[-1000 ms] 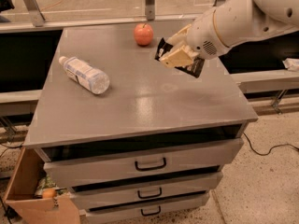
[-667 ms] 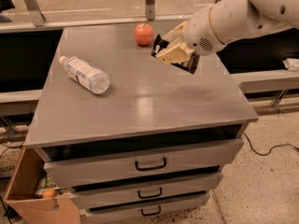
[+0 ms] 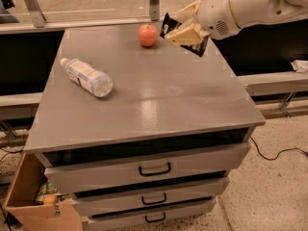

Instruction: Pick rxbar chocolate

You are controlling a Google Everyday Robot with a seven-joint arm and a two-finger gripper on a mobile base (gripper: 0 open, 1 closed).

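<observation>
The rxbar chocolate [image 3: 168, 23] is a thin black glossy bar held in my gripper [image 3: 185, 29], lifted above the grey cabinet top [image 3: 159, 95] at its far right side. The gripper is shut on the bar; cream-coloured fingers [image 3: 188, 34] cover its middle, and the bar's black ends stick out to the upper left and lower right. The white arm reaches in from the upper right.
A red apple [image 3: 147, 35] sits on the top just left of the gripper. A clear plastic bottle [image 3: 86, 77] lies on its side at the left. Three drawers [image 3: 154, 168] are below. A cardboard box [image 3: 29, 196] stands at the lower left.
My gripper has risen and moved back, towards the far edge, with the bar in it. The apple and bottle have not moved.
</observation>
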